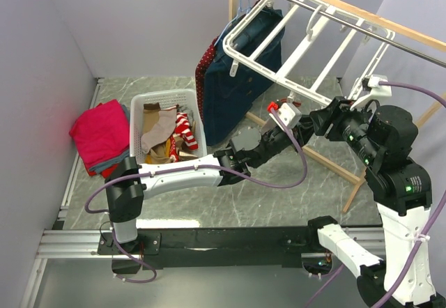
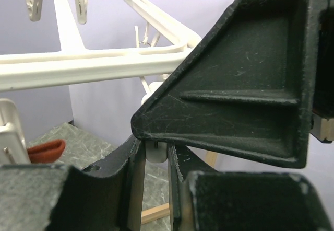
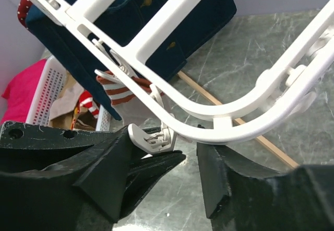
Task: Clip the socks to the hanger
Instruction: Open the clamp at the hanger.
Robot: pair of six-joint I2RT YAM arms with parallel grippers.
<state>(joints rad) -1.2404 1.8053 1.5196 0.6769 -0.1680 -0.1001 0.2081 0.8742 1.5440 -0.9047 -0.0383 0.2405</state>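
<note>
- Above both grippers, the large white plastic rectangular drying frame (image 2: 78,66) hangs tilted, its near corner dipped low. My read is that this puts the corner clips within reach of both arms.
- Beyond the grippers, behind the frame, a large navy garment (image 1: 237,92) hangs. It is not part of this job.
- Well left of the left gripper, back near that arm's base, a white slotted plastic laundry basket (image 1: 162,97) holds the small soft taupe and beige socks (image 1: 162,128). A striped sock already hangs on the frame; none shows in either gripper.
- Left gripper (image 2: 155,163) is up under the frame corner with its fingers drawn close. The tab of a small white plastic dangling clip (image 3: 151,138) sits between them, so it looks pinched, probably to squeeze or steady the clip.
- Right gripper (image 3: 172,150) has its fingers spread and holds nothing. It straddles the same corner rail from the opposite side, with the clip just beside its left finger.
- Judgement: this is clip prep for a further sock, and one sock has been hung already.
- Risk: the two grippers are nearly touching at the corner, so a careless move could knock the frame swinging.
</note>
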